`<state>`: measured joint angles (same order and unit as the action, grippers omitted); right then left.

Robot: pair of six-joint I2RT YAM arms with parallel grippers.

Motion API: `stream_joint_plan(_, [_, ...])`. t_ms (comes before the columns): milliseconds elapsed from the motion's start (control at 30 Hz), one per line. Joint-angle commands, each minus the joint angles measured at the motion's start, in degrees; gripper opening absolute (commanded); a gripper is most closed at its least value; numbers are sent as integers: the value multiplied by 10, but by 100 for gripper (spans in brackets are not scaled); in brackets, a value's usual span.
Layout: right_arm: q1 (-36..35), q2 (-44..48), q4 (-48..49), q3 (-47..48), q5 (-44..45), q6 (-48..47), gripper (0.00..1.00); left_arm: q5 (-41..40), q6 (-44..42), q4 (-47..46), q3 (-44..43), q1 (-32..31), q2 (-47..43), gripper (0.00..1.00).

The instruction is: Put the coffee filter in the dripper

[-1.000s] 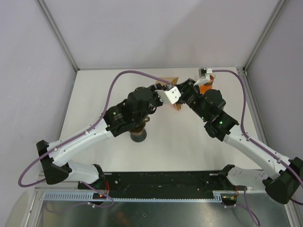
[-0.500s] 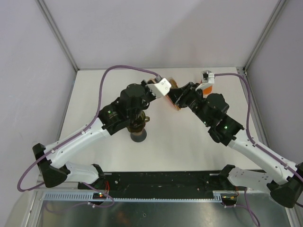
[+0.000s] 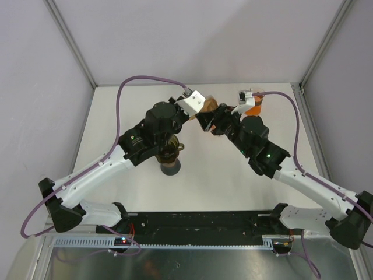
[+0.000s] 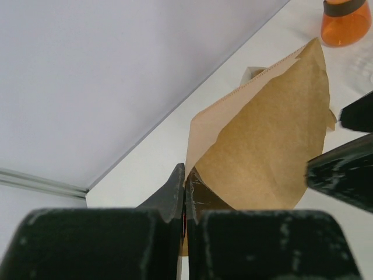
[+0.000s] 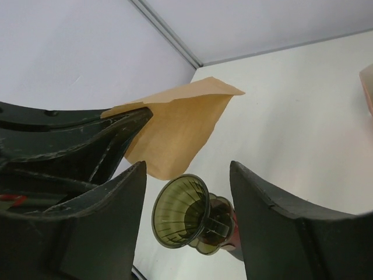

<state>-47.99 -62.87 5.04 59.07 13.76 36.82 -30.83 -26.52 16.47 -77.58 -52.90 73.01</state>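
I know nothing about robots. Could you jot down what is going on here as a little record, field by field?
Left gripper: shut, pinching the coffee filter
Right gripper: open, close beside the filter, not gripping it
Filter: brown paper, held up off the table
Dripper: dark glass cone, empty, apart from the filter
Orange container: far side of the table, untouched
Task state: filter not yet in the dripper
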Motion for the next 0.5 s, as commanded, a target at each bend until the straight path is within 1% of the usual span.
stream_joint_plan(0, [-3,-27,74,3,3,12,64,12,34,-11,-7,-1,-22,0])
stream_joint_plan(100, [6,-51,90,3,-3,26,62,21,46,-3,-14,-1,-25,0])
stream_joint_plan(167, [13,-69,106,4,-20,37,58,29,57,4,-23,-1,-26,0])
stream_joint_plan(233, [18,-82,121,5,-32,41,43,40,69,14,-30,0,-26,0])
stream_joint_plan(267, [20,-85,125,5,-35,40,33,45,76,20,-32,1,-27,0])
stream_joint_plan(333, [24,-83,119,5,-34,32,16,60,91,32,-34,10,-29,0])
stream_joint_plan(400, [27,-75,101,5,-24,21,5,77,108,42,-36,29,-35,0])
stream_joint_plan(467, [34,-67,78,6,-19,11,1,87,119,47,-36,51,-39,1])
